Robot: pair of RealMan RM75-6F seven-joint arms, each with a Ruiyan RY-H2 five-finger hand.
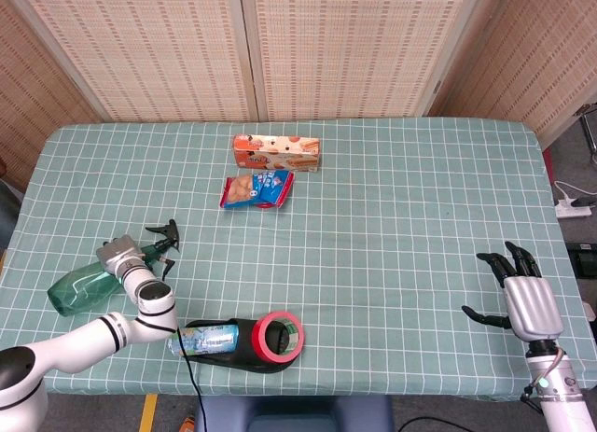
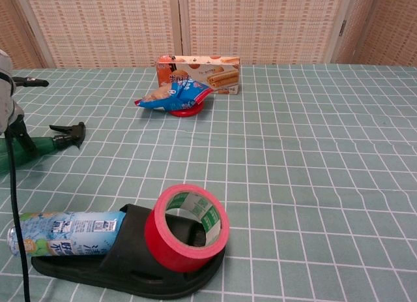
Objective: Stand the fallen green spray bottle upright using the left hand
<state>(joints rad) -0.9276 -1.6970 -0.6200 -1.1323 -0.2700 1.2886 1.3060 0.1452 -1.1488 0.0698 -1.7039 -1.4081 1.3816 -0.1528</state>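
The green spray bottle (image 1: 79,286) lies on its side near the table's left edge, its black trigger head (image 1: 165,234) pointing up and to the right. In the chest view the bottle (image 2: 36,147) shows at the far left. My left hand (image 1: 122,257) sits over the bottle's neck with fingers spread on both sides of it. The chest view shows only part of this hand (image 2: 8,109), one finger (image 2: 23,139) reaching down in front of the bottle, and no closed grip. My right hand (image 1: 519,297) hovers at the table's right front corner, fingers apart and holding nothing.
A black slipper (image 1: 224,354) at the front left carries a drink can (image 1: 207,338) and a red tape roll (image 1: 277,336). A biscuit box (image 1: 276,152) and a snack bag (image 1: 256,189) lie further back. A black cable (image 2: 14,204) hangs from my left arm.
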